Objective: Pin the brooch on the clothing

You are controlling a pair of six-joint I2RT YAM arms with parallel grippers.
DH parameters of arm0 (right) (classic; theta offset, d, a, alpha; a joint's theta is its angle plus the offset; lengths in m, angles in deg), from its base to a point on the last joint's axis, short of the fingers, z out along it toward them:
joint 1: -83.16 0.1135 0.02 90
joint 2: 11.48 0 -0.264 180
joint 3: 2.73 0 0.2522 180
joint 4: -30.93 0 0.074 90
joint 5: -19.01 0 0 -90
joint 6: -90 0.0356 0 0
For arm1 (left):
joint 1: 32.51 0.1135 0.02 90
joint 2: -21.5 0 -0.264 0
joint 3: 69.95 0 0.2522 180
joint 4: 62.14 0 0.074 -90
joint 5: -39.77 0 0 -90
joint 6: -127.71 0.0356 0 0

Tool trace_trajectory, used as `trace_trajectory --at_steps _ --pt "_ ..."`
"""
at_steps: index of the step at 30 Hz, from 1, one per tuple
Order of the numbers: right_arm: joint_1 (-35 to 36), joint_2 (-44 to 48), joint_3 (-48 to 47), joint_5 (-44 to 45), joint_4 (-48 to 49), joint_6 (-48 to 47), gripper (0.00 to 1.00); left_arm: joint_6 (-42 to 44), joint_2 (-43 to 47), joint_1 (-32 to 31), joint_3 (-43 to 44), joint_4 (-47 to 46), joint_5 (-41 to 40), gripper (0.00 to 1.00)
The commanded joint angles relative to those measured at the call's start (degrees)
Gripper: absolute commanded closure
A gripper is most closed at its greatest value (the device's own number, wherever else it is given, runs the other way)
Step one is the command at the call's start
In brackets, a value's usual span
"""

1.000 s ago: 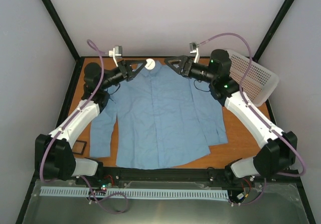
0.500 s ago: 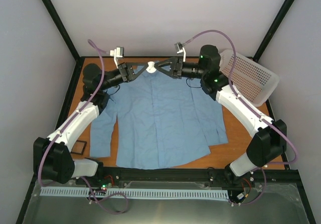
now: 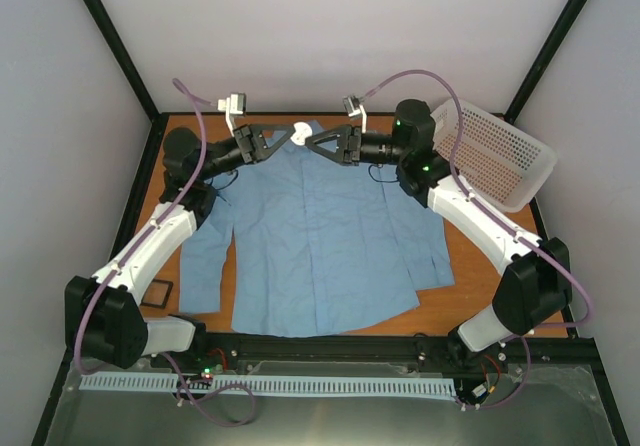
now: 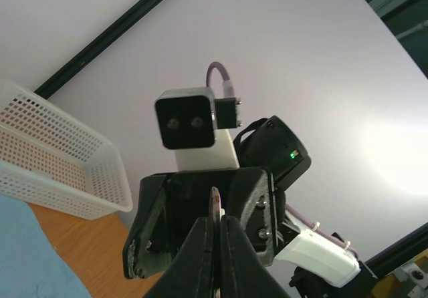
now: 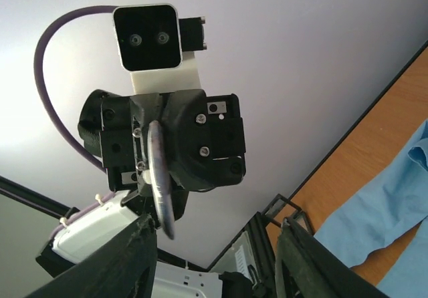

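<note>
The light blue shirt [image 3: 320, 236] lies spread flat on the wooden table. Above its collar my left gripper [image 3: 292, 135] is shut on the small whitish brooch [image 3: 299, 131] and holds it in the air. The left wrist view shows the brooch [image 4: 215, 203] edge-on, pinched between the shut fingers [image 4: 200, 244]. My right gripper [image 3: 313, 141] faces it from the right, tips right at the disc. In the right wrist view the brooch [image 5: 160, 178] stands edge-on just above the left finger [image 5: 130, 258]. The jaws of the right gripper [image 5: 214, 258] are apart and hold nothing.
A white perforated basket [image 3: 500, 156] sits tilted at the back right corner of the table. A small black square tray [image 3: 158, 290] lies by the shirt's left sleeve. Black frame posts rise at both back corners.
My right arm has swung left along the back of the table up to the brooch, and its jaws have narrowed. The left gripper has kept the brooch in place.
</note>
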Motion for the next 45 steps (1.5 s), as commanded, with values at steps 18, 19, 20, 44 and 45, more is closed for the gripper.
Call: trace_trajectory --at_steps 18,19,20,44,45 --pt "0.35 -0.35 -2.20 2.18 5.32 0.09 0.92 2.59 0.88 -0.47 3.14 0.98 0.74 0.99" --pt "0.35 -0.47 -2.68 1.94 4.72 -0.79 0.96 4.56 0.87 -0.47 4.35 3.99 0.90 0.97" --pt "0.33 -0.56 -3.02 1.46 4.22 -2.06 0.97 6.68 0.92 -0.43 5.79 8.82 1.08 0.88" --pt "-3.72 -2.95 -10.53 -26.05 -21.66 -29.33 0.97 22.71 -2.09 1.01 16.06 33.92 18.06 0.30" --pt "-3.72 -2.83 -10.44 -26.13 -21.80 -29.37 0.97 22.74 -2.69 0.63 16.57 34.04 19.25 0.35"
